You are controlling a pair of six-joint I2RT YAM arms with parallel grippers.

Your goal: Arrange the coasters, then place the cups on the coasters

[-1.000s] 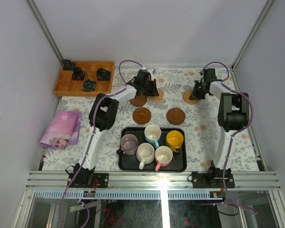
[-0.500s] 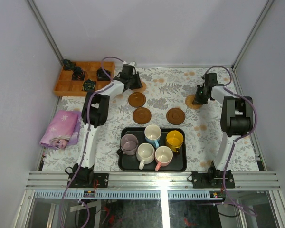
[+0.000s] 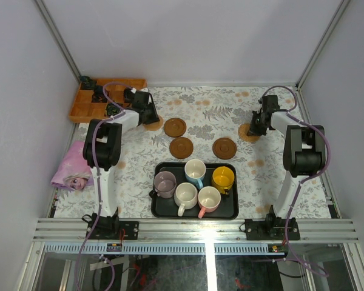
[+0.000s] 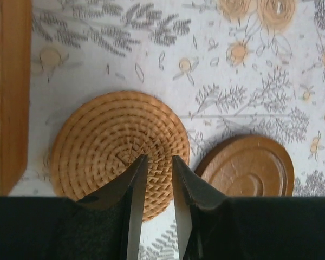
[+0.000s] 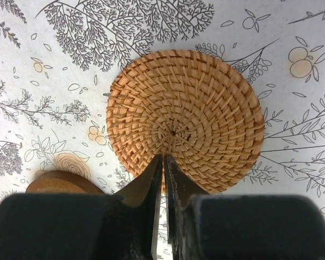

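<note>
Coasters: five on the floral-cloth desk (image 3: 133, 176), none under a mug. Three dark brown round wooden coasters (image 3: 181, 147) sit mid-frame above the tray. Of the two tan woven round ones, the left woven coaster (image 4: 114, 141) is at upper left near the box and the right woven coaster (image 5: 195, 108) is at upper right.

Containers:
- The black rectangular tray (image 3: 229, 206), lower centre, holds all five mugs: mauve mug (image 3: 165, 182), light blue mug with white inside (image 3: 195, 171), yellow mug (image 3: 222, 177), cream mug (image 3: 185, 195) and cream mug with pink handle (image 3: 208, 198).
- The orange wooden compartment box (image 3: 82, 111), upper left corner, holds small black objects (image 3: 97, 93). I count at least three; the arm blocks part of it.

A pink printed cloth (image 3: 73, 170) lies at the left edge.

The wrist views show the jaws:
- Left end effector (image 4: 158, 158): a narrow slit between the jaws, tips over the left woven coaster. I can't tell whether it pinches. A dark coaster lies just beside it on the right, with the box wall at frame left.
- Right end effector (image 5: 163, 158): jaws pressed together, tips at the right woven coaster's middle.
</note>
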